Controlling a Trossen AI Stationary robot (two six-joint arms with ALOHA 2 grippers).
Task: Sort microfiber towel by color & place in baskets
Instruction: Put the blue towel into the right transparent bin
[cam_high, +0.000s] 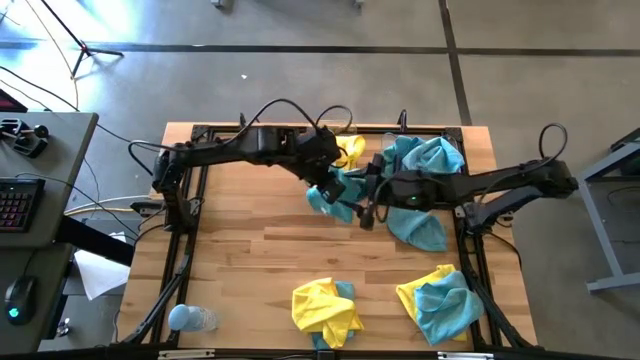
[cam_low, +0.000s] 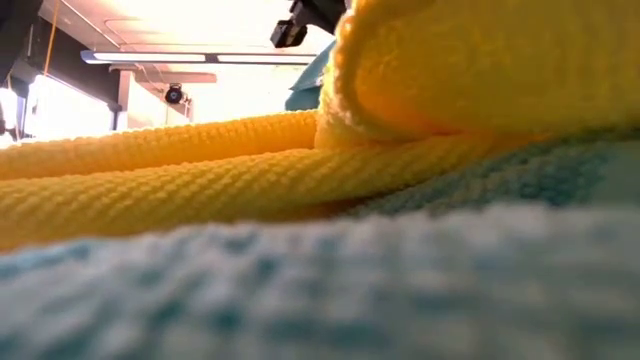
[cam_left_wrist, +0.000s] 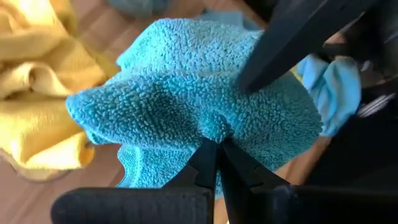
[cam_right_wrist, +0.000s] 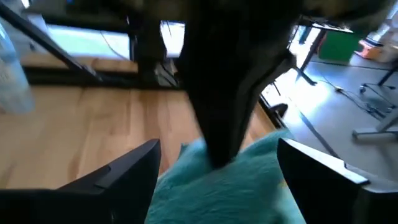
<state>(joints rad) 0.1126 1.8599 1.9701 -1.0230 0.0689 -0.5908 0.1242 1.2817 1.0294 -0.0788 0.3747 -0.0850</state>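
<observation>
Two arms, high view: both reach to the far middle of the tabletop (cam_high: 250, 240), where the left gripper (cam_high: 330, 190) and right gripper (cam_high: 368, 205) meet over one teal towel (cam_high: 335, 200). More teal cloths (cam_high: 425, 160) and a yellow cloth (cam_high: 350, 150) lie at the far edge; two mixed yellow-and-teal heaps (cam_high: 325, 305) (cam_high: 440, 300) sit near the front, where the baskets would be, though no clear bin wall can be made out.
Low view: yellow and teal cloth fill the lens; a black gripper and part of a raised teal cloth show at the top middle.
Left wrist view: fingers (cam_left_wrist: 208, 165) pressed together, pinching a fold of the teal towel (cam_left_wrist: 186, 106).
Right wrist view: fingers (cam_right_wrist: 130, 168) spread wide, teal cloth (cam_right_wrist: 230, 186) between them, a dark arm part blocking the middle.
Step, as judged: holding a teal towel up in the air, perhaps passing it between arms.
Next move calls for: closing the right gripper on it, letting go with the left and carrying it to the teal-bearing heap.
</observation>
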